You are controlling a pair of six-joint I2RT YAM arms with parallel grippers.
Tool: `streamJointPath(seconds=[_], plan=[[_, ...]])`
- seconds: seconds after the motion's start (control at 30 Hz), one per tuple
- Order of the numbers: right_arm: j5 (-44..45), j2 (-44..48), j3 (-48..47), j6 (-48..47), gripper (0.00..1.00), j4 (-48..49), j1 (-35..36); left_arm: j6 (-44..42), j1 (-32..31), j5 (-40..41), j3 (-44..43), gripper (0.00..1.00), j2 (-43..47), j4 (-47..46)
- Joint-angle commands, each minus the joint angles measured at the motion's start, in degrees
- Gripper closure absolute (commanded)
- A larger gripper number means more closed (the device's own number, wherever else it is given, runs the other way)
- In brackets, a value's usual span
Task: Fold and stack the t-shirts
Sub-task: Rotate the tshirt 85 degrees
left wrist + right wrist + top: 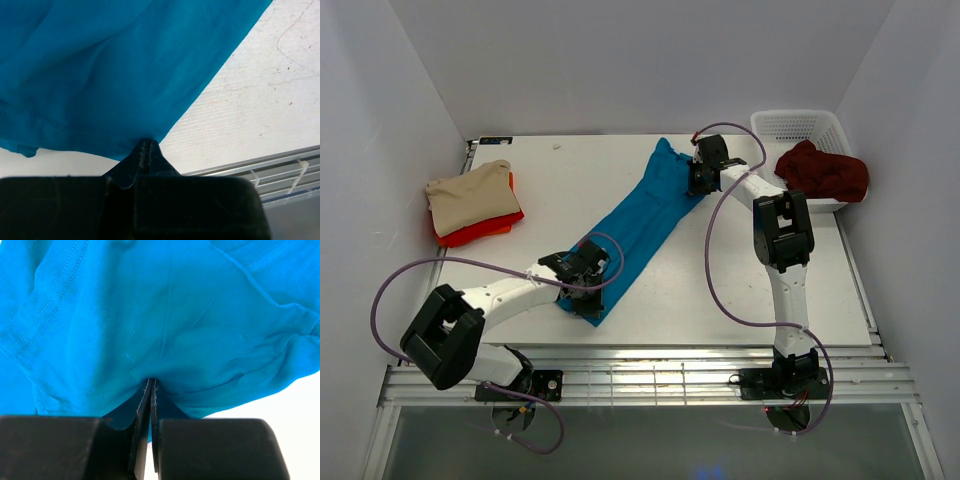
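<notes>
Teal shirt (630, 225) lies stretched diagonally across mid bench (750, 285); light, limp, sags & creases, so best held at hems/corners. Left end effector (145, 146) pinches its near hem, right end effector (151, 384) pinches the far end, both pressed tight on cloth. Basket (800, 126) holds bunched maroon shirt (823, 172); beige shirt (470, 193) sits on red shirt (480, 231), far left

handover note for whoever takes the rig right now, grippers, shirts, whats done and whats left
Left gripper: shut on the near end of the teal shirt.
Right gripper: shut on its far end.
The teal shirt lies as a long diagonal strip on the table.
Done: beige shirt folded on top of the red shirt, left side.
Left: finish folding the teal shirt and stack it, then the maroon shirt, bunched in the white basket.
</notes>
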State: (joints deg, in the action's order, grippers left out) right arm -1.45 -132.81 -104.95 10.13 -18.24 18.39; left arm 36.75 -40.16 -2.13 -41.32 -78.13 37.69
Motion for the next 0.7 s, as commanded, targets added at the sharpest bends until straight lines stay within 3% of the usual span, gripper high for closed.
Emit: streamJointPath(seconds=[0.0, 0.33, 0.67], plan=[[0.3, -2.9, -2.4, -0.1, 0.92, -2.0, -0.1, 0.8, -0.8, -1.7, 0.5, 1.00, -1.1, -2.6], [-4.7, -7.3, -8.7, 1.6, 0.92, -2.9, -0.2, 2.0, -4.5, -4.5, -0.3, 1.00, -9.0, -8.1], [-16.7, -10.8, -12.6, 3.0, 0.89, 0.1, -0.2, 1.7, -6.7, -7.6, -4.6, 1.00, -16.0, -13.0]])
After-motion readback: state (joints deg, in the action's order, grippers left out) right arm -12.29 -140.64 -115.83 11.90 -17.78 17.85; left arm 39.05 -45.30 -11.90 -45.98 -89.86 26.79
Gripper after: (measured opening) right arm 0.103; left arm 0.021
